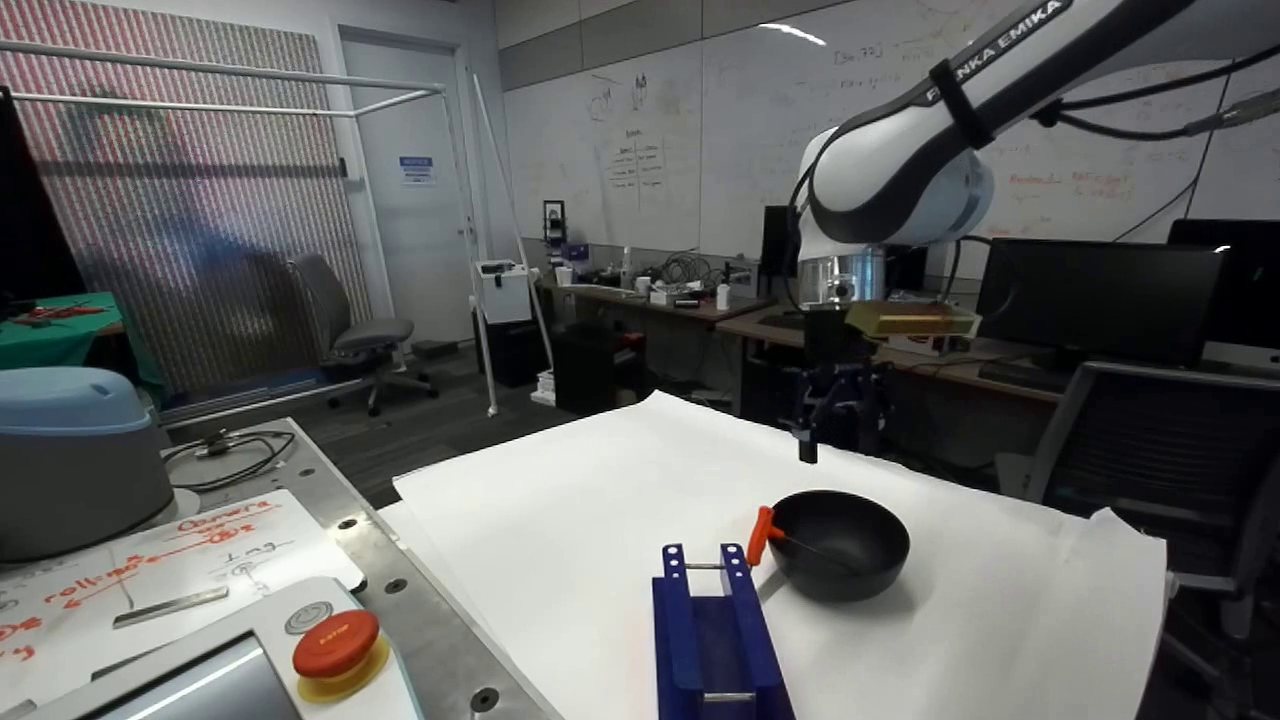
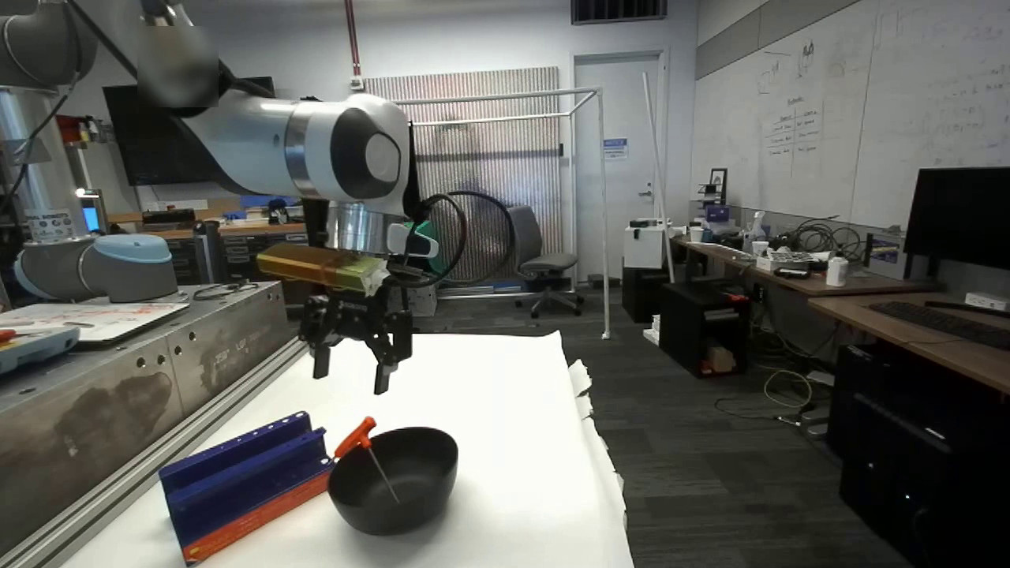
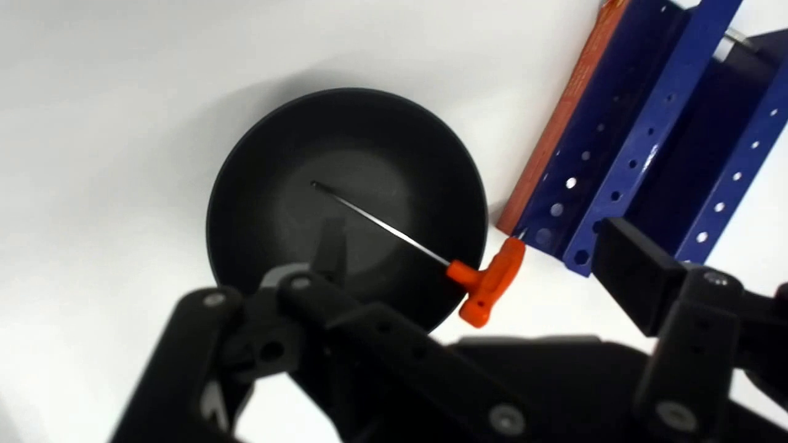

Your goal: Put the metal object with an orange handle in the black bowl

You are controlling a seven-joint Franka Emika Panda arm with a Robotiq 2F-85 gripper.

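We see the claw [image 2: 351, 379], spread wide, hanging above the black bowl [image 3: 345, 126]. The orange-handled metal tool [image 3: 465, 275] leans in the bowl, shaft inside and handle jutting past the rim, near the blue rack [image 3: 662, 144] on the desk [image 2: 536, 473].

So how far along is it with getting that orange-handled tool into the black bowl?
Mostly done, it seems: the tool slants into the bowl, its handle sticking out. In hand: nothing; the fingers stand apart, raised clear of the tool. Left: probably little, perhaps just moving away, or tipping the handle further in if sticking out won't count.
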